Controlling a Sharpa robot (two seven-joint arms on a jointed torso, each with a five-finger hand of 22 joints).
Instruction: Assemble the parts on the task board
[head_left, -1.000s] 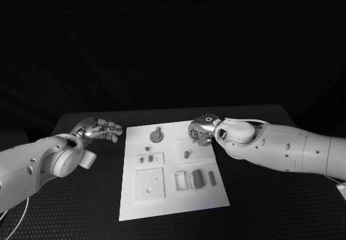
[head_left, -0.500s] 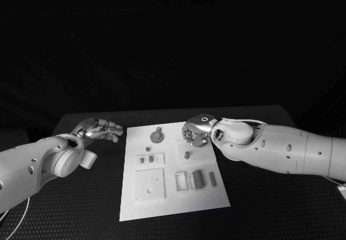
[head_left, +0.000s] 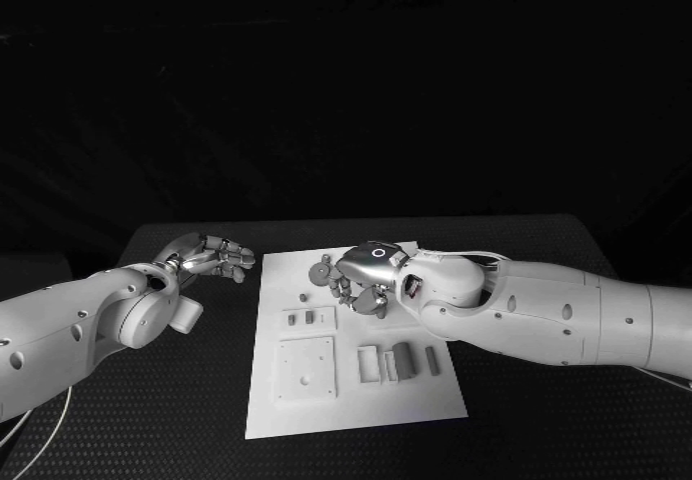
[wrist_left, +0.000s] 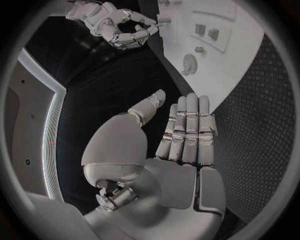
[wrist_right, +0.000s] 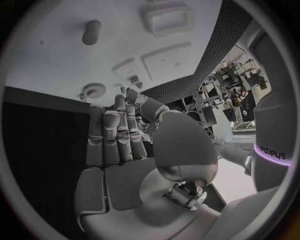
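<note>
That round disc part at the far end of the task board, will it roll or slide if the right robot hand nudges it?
The round disc part seems to lie flat on the task board, so it would probably slide, not roll. It looks small and light, so a nudge from the right robot hand may skid it across the smooth-looking plate.

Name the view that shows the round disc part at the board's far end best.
Left wrist view: the round disc part lies unobstructed. In the head view the right robot hand crowds it; the right wrist view shows it above the fingers.
</note>
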